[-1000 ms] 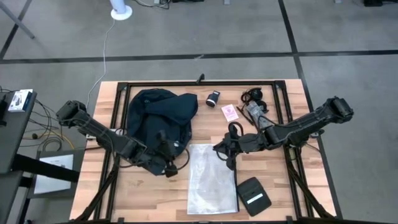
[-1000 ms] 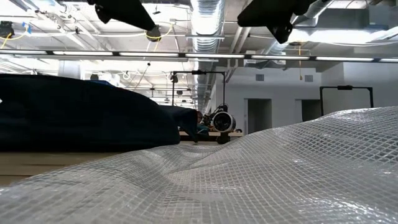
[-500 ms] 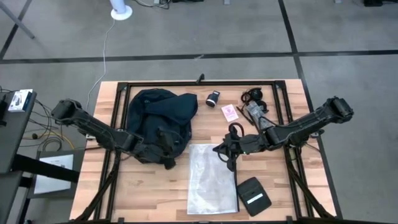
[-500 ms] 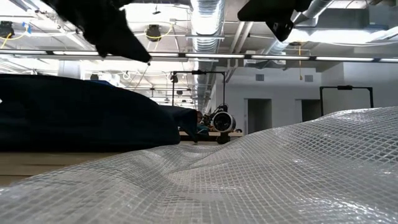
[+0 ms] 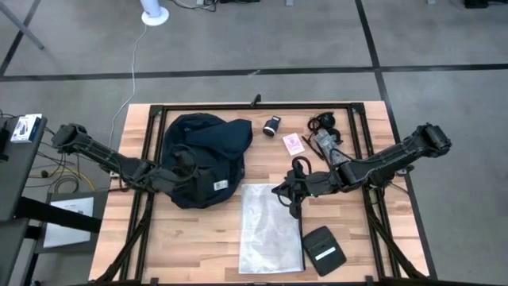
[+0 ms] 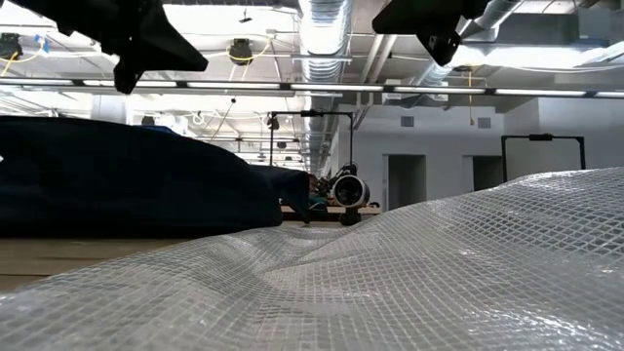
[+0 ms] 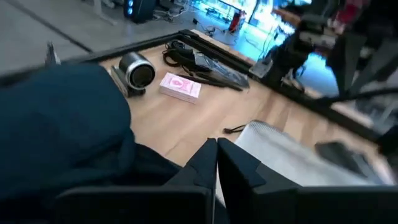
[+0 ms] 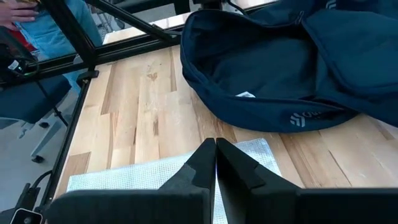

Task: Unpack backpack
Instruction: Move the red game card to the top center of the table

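Overhead view of a wooden table [image 5: 198,238] with two dark robot arms reaching in from either side. The backpack [image 5: 202,155], a large soft navy bag, lies on the table's left half. Its long axis runs roughly from the far edge toward the near edge, with a flap of fabric folded out toward the right at the far end. A small white label shows on its near right side. In the right wrist view the bag's mouth gapes open toward that camera, a white logo on its rim.

The left gripper [image 5: 176,176] rests over the backpack's near left part, fingers pressed together in its wrist view, pinching nothing visible. The right gripper [image 5: 287,194] hovers right of the bag, over the far end of a whitish mesh plastic bag [image 5: 270,226], fingers likewise pressed together.

Right of the backpack lie a small black cylinder [image 5: 272,125], a pink card box [image 5: 293,143] and a tangle of black cables [image 5: 324,127]. A black pouch [image 5: 325,249] with a white label sits near the front edge, just beside the plastic bag
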